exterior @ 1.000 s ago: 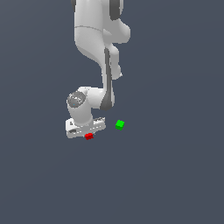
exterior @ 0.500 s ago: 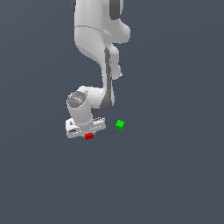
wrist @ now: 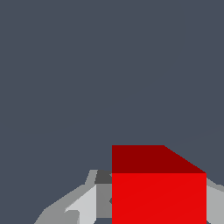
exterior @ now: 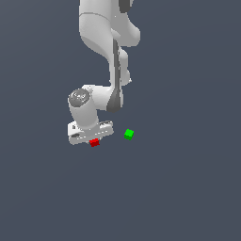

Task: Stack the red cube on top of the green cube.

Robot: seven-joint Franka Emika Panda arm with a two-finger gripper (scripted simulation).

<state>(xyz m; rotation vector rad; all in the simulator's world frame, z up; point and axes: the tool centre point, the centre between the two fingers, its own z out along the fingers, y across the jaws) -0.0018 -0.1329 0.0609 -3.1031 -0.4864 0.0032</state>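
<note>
The red cube point(exterior: 94, 142) is held a little above the grey floor directly under the hand. My gripper point(exterior: 93, 140) is around it, its fingers straddling the cube. In the wrist view the red cube point(wrist: 158, 192) fills the space between the fingers point(wrist: 89, 203), which press against both of its sides, so the gripper is shut on it. The green cube point(exterior: 129, 134) sits on the floor a short way off, toward the exterior view's right of the red cube, apart from the gripper. It does not show in the wrist view.
The white arm point(exterior: 101, 37) rises above the hand at the top of the exterior view. The floor point(exterior: 188, 188) is a plain dark grey surface all around.
</note>
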